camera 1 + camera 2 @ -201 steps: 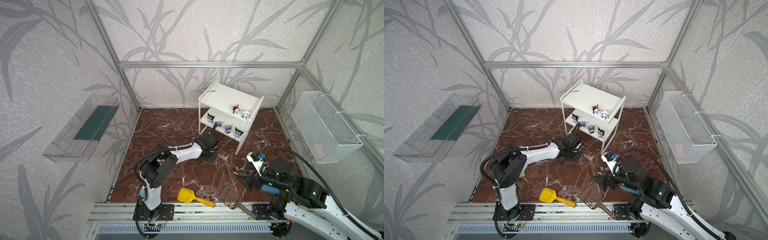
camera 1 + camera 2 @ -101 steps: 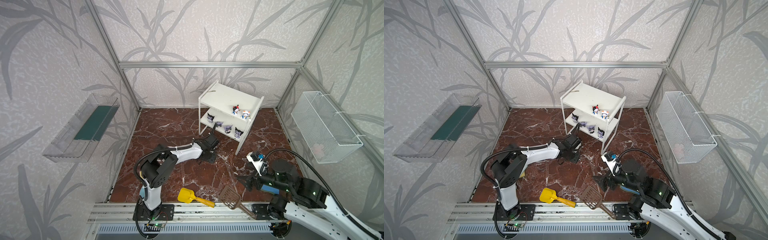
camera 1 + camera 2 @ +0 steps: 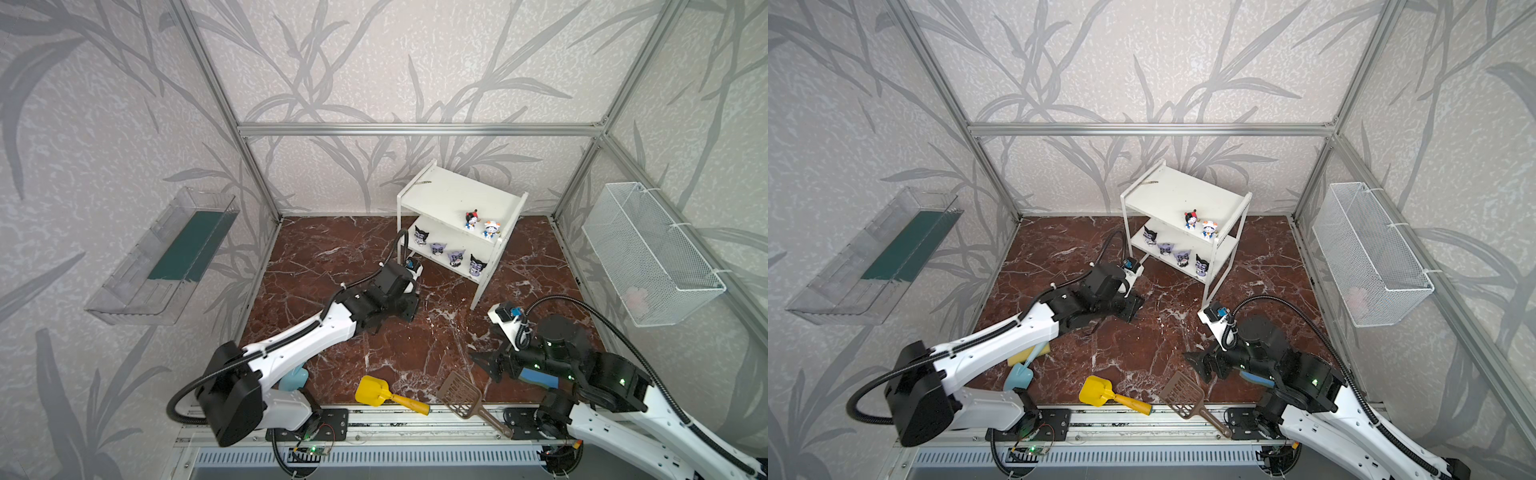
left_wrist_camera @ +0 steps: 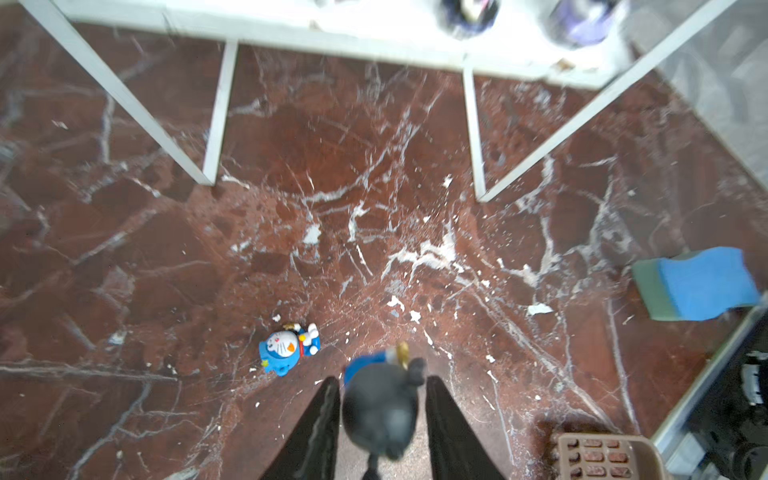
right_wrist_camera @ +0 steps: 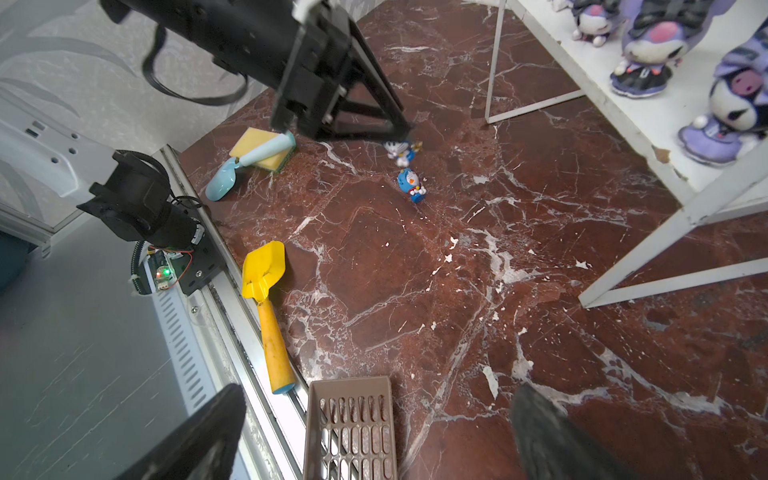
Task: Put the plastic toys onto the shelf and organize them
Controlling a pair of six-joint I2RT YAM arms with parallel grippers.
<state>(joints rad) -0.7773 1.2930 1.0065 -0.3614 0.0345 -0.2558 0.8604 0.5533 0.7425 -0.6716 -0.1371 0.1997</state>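
Right gripper [image 3: 478,365] is just hanging wide open up front. Left gripper [image 4: 382,380] is pinching the grey-headed toy [image 4: 380,411] well above the floor [image 4: 374,187], blue toy [image 4: 289,349] lying below it. Guessing they're light, hard, slippery plastic, so grabbing the round head's sides. Shelf [image 3: 453,195] is waiting behind, six toys [image 3: 456,257] sitting on it.

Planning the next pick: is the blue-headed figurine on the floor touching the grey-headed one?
Apart. The left wrist view shows bare marble floor between the blue-headed figurine and the grey-headed figurine.
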